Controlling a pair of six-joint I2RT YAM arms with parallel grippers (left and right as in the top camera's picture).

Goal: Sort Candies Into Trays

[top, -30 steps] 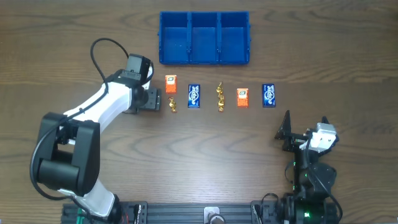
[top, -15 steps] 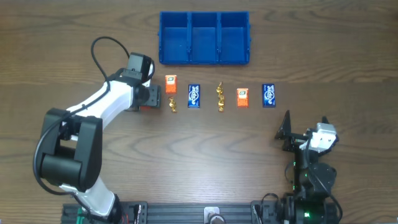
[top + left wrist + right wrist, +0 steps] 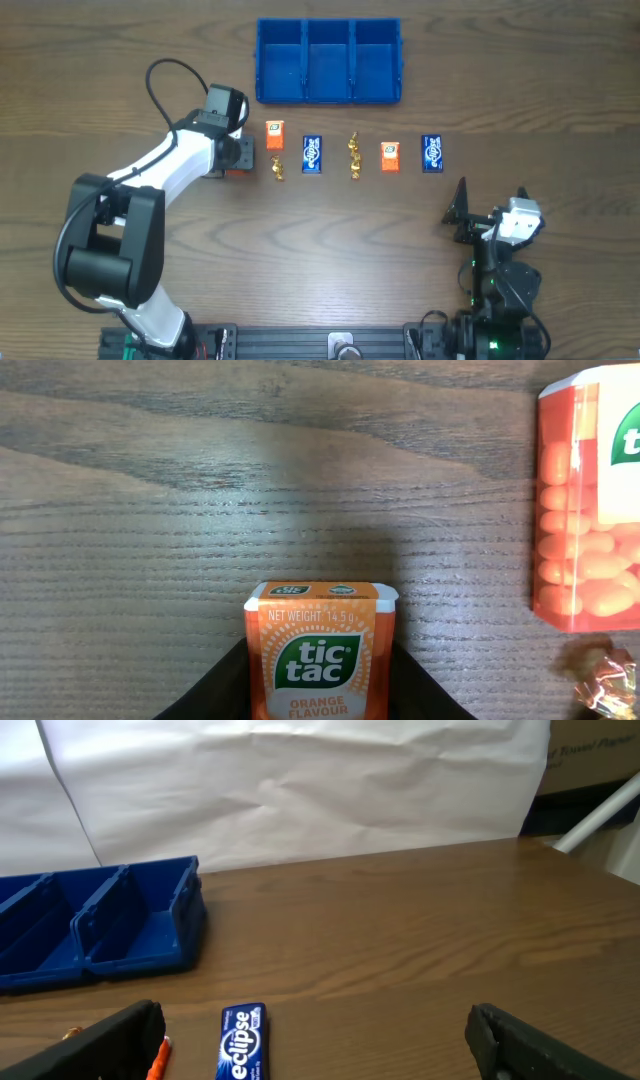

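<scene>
My left gripper (image 3: 236, 162) is shut on an orange candy box (image 3: 320, 652), which lies flat between its dark fingers (image 3: 215, 695) on the table, at the left end of the candy row. A second orange box (image 3: 274, 134) (image 3: 590, 500) lies just right of it, with a gold-wrapped candy (image 3: 279, 167) (image 3: 602, 678) beside that. Further right lie a blue gum pack (image 3: 312, 153), two more gold candies (image 3: 353, 155), an orange box (image 3: 389, 156) and a blue gum pack (image 3: 432, 152) (image 3: 240, 1042). My right gripper (image 3: 462, 215) (image 3: 315, 1035) stands open near its base.
The blue tray (image 3: 328, 98) (image 3: 190, 910), with three compartments and nothing in them, stands at the back centre behind the candy row. Bare wooden table lies in front of the row and at both sides. White sheeting hangs behind the table's far edge.
My left gripper has shifted slightly left along the table, and a sliver of the orange box now shows at its tips. The right arm has kept still.
</scene>
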